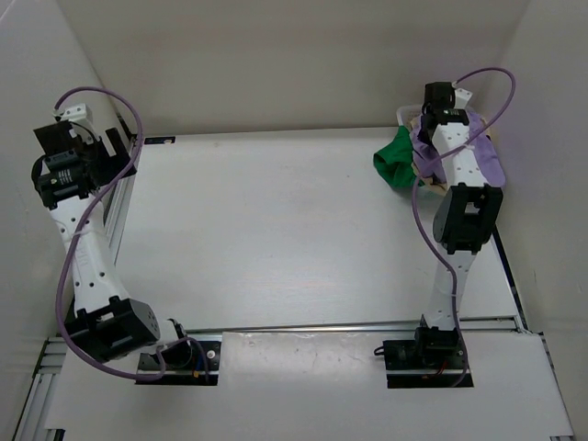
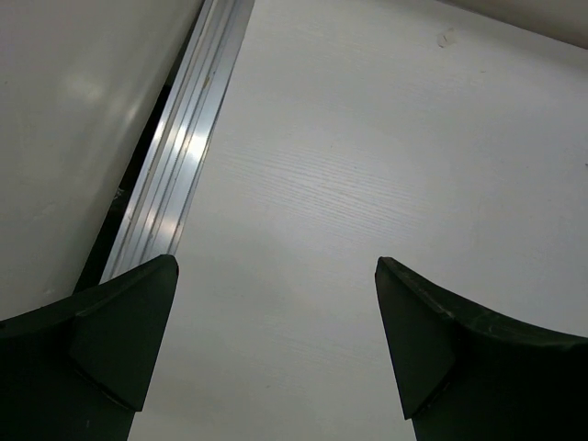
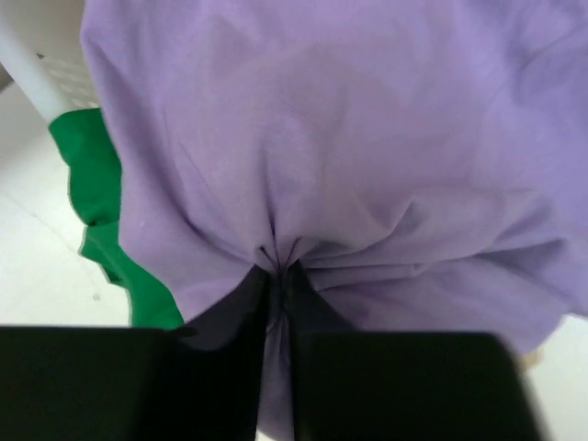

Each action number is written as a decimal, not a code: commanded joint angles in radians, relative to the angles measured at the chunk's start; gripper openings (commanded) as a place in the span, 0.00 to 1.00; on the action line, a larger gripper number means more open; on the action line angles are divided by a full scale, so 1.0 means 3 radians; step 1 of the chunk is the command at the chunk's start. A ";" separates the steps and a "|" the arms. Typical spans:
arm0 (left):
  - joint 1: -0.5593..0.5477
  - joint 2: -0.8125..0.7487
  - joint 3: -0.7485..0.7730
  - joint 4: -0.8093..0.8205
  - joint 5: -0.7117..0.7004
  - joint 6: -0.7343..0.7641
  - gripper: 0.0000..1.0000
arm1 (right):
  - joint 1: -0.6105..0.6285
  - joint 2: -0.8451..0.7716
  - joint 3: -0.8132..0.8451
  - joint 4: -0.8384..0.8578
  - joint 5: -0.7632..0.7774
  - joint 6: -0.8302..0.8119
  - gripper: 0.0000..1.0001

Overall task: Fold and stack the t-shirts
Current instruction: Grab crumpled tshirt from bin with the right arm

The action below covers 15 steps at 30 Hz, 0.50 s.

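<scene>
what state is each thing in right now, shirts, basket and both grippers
lavender t-shirt: unfolded, bunched, pinched by the right gripper
green t-shirt: unfolded, crumpled beside the basket, partly under the lavender one
basket: mostly covered by cloth, only a bit of rim shows
right gripper: shut on a fold of lavender cloth
left gripper: open, holding nothing, over bare table

Lavender t-shirt [image 3: 349,138], green t-shirt [image 3: 92,184]
</scene>
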 commanded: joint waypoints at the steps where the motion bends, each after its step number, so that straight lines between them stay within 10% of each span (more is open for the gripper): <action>1: -0.0007 -0.0251 0.0010 -0.0053 0.0161 -0.0002 1.00 | -0.0025 -0.0345 -0.0073 0.0111 0.0276 0.0020 0.03; 15: -0.0007 -0.1284 -0.1105 -0.0023 0.0299 -0.0002 1.00 | 0.0660 -0.2583 -0.0732 0.1161 0.0375 -0.0654 0.00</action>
